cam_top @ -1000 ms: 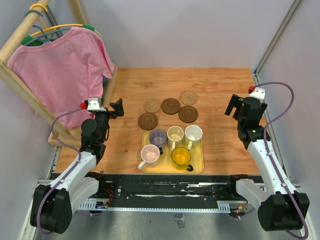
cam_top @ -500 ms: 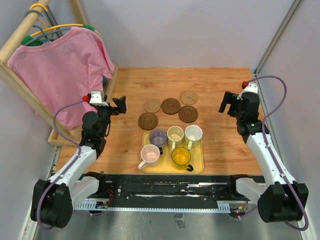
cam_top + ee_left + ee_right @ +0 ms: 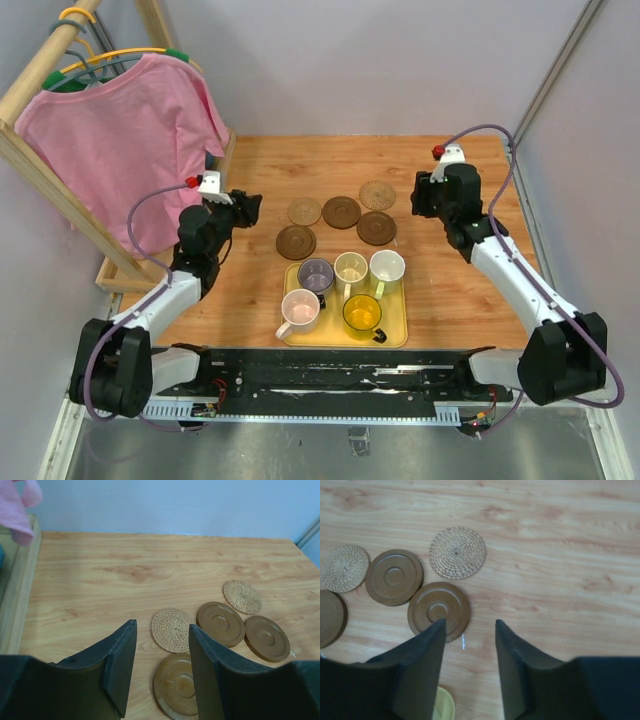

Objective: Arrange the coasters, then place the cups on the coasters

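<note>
Counter (image 3: 450,290): light wood-grain board, matt; streaks and knots are seen in both wrist views.
Coasters (image 3: 341,211): five thin round discs are laid flat in a close cluster at mid-counter, just beyond the tray.
Woven coasters (image 3: 171,629): two, tan, with a spiral basket-weave texture. One is placed at the cluster's left, one at its far right.
Dark coasters (image 3: 438,611): three, brown and smooth, with a raised rim and a ringed centre. Neighbouring rims are touching or nearly so.
Cups (image 3: 351,268): five small handled mugs, all stood upright on the tray. Purple-grey, cream and whitish are set in the far row, pink and translucent yellow in the near row.
Tray (image 3: 403,318): yellow, rectangular, round-cornered; set at the counter's near edge.
Left gripper (image 3: 243,210): the dark fingers are held partly apart with nothing between them. It is held left of the cluster, and the left woven coaster is framed in the gap in the wrist view.
Right gripper (image 3: 422,195): the fingers are parted partway and nothing is gripped. It is held right of the cluster.
Change since a second ago: both arms are swung inward toward the coasters, the right one further. Coasters and cups are unmoved.
Edges: the left side is bounded by a wooden rack (image 3: 38,70) hung with a pink shirt (image 3: 130,150); the far side by a grey back wall (image 3: 380,60).
Open room: bare wood is seen between the cluster and the back wall, and on either side of the tray.
</note>
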Robot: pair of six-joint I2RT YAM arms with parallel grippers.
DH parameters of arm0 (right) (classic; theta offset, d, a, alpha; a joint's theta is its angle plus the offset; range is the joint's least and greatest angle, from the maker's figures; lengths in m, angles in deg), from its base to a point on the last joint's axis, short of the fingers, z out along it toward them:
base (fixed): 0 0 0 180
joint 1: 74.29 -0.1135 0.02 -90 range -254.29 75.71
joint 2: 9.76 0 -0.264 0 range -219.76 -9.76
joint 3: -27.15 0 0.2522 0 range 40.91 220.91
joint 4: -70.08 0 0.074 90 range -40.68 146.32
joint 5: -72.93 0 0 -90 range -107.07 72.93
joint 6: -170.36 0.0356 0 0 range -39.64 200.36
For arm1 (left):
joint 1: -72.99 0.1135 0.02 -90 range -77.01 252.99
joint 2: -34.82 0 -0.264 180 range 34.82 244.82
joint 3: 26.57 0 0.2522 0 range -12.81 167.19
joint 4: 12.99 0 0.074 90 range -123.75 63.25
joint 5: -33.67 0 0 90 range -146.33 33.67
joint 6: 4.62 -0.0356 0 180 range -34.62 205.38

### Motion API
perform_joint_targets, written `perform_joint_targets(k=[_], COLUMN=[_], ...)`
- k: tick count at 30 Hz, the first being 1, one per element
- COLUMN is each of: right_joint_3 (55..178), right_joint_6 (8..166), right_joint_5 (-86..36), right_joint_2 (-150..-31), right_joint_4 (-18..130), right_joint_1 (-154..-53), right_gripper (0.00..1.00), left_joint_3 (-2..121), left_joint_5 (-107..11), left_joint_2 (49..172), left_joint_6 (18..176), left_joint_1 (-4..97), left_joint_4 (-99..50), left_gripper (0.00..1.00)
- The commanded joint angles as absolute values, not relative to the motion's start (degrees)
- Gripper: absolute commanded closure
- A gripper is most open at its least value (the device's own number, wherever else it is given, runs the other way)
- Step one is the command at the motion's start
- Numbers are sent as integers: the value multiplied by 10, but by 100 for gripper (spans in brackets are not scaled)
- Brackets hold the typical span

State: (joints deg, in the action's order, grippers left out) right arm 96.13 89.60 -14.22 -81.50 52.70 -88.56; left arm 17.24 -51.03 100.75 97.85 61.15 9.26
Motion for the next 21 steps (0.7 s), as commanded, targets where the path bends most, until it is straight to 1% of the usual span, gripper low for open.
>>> perform_joint_targets(k=[1,2,3,8,12,13,14,15,17,19,20,21], right_joint_3=[1011,1018,1025,1054,1059,1058,1059,1057,1048,1048,1051,1051], right_joint_6=[869,875,881,903,930,936,946,958,962,956,953,949], right_joint_5=[-182,-193,-200,-221,-213,-211,-208,-201,-204,-215,-219,-222], right_joint_2=[-843,-850,-856,-869,-868,-866,-865,-862,-855,-851,-850,-850], right_joint_4=[558,564,569,593,622,628,633,637,655,659,656,654], right_joint_1=[-905,-905,-905,-905,-904,-904,-902,-902,-901,-901,-901,-901], right_gripper=[86,93,95,97,99,99,97,89,80,78,79,82], left_joint_3=[215,222,228,249,253,253,254,257,263,273,276,278], left_joint_5=[-458,-455,-450,-450,-442,-439,-439,-441,-441,-433,-430,-430], left_joint_2=[1038,1046,1051,1065,1069,1072,1075,1075,1076,1079,1081,1082], left_joint_6=[979,975,970,958,944,942,944,948,956,960,961,961], left_joint_1=[603,603,602,602,602,602,602,602,602,602,602,602], left_joint_4=[116,112,112,119,133,138,141,139,130,122,118,117], left_gripper=[50,51,53,55,54,53,52,50,48,47,46,46])
